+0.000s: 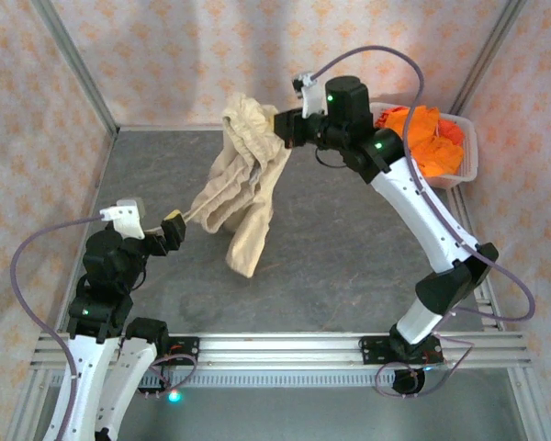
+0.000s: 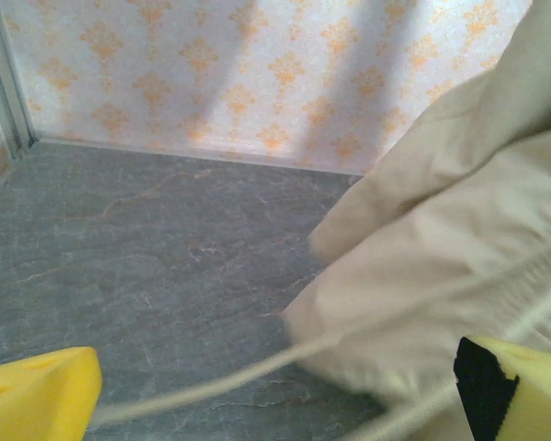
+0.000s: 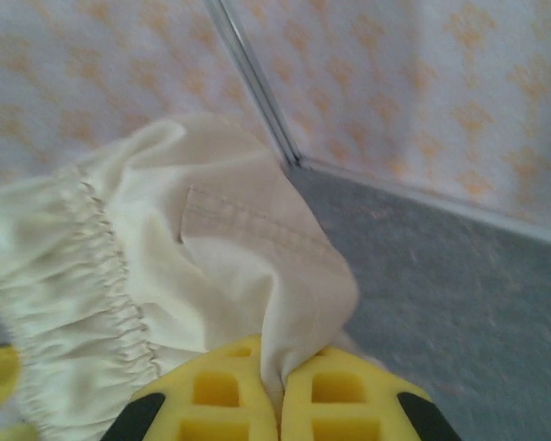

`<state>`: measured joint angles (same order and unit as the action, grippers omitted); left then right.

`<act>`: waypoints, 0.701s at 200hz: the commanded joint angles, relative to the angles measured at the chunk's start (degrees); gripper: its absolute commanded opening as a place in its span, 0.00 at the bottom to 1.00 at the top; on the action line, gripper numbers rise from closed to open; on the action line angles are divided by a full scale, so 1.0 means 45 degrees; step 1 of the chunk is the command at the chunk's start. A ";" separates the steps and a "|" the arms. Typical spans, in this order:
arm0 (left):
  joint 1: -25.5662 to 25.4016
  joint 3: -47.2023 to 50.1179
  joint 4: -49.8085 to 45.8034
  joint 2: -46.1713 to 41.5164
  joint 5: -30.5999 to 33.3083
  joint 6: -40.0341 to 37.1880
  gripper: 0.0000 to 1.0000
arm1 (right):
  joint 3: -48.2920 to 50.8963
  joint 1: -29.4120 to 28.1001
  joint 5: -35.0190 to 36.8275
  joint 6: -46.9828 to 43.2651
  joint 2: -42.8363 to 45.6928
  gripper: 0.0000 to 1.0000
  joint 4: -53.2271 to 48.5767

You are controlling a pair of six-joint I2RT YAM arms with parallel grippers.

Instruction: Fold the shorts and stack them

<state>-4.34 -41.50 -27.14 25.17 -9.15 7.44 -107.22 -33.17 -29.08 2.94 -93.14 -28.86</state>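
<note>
Top view, room: grey stone-look counter (image 1: 349, 248); walls (image 1: 211, 55) papered pale with orange motifs; metal corner post (image 1: 73, 64).
Top view, shorts: beige shorts (image 1: 243, 193) hang from the right gripper (image 1: 277, 129) at 12 o'clock; orange shorts (image 1: 427, 138) are heaped in a white basket (image 1: 468, 152) at 2 o'clock.
Left wrist: left gripper (image 2: 275, 381) spread wide, a drawstring (image 2: 211, 386) crossing its gap; beige cloth at 3 o'clock.
Right wrist: right gripper pinched tight on a beige fold; gathered waistband (image 3: 92, 276) at 9 o'clock.

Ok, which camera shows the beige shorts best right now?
Top external: the beige shorts show whole, hanging from the right gripper. Right wrist gives the gathered waistband, cloth pinched in shut fingers; left wrist a blurred fold and drawstring inside the open left gripper.
</note>
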 commanded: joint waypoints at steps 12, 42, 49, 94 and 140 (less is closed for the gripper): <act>0.0066 0.0178 -0.0148 -0.0296 0.0434 -0.0117 1.00 | 0.2986 0.0590 0.1621 -0.0820 0.1529 0.29 0.0720; 0.0080 0.0238 -0.0018 -0.0246 0.0324 0.0082 1.00 | 0.5231 0.1794 0.3411 -0.0291 0.2028 0.62 0.0369; 0.0052 0.0237 0.0047 -0.0193 0.0273 0.0221 1.00 | 0.5581 0.2051 0.3520 -0.0103 0.2244 0.66 0.0275; 0.0051 -0.0721 -0.0695 0.1245 0.0321 0.3216 1.00 | 0.8299 0.1445 0.2737 0.0914 0.4400 0.71 0.0579; 0.0047 -0.0984 -0.1759 0.3510 0.0500 0.6037 1.00 | 1.0613 -0.2646 0.4358 -0.0034 0.4976 0.72 0.1446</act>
<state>-4.34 -45.32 -30.92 37.52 -8.14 25.19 -63.31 -37.21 -14.52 5.28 -70.39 -25.28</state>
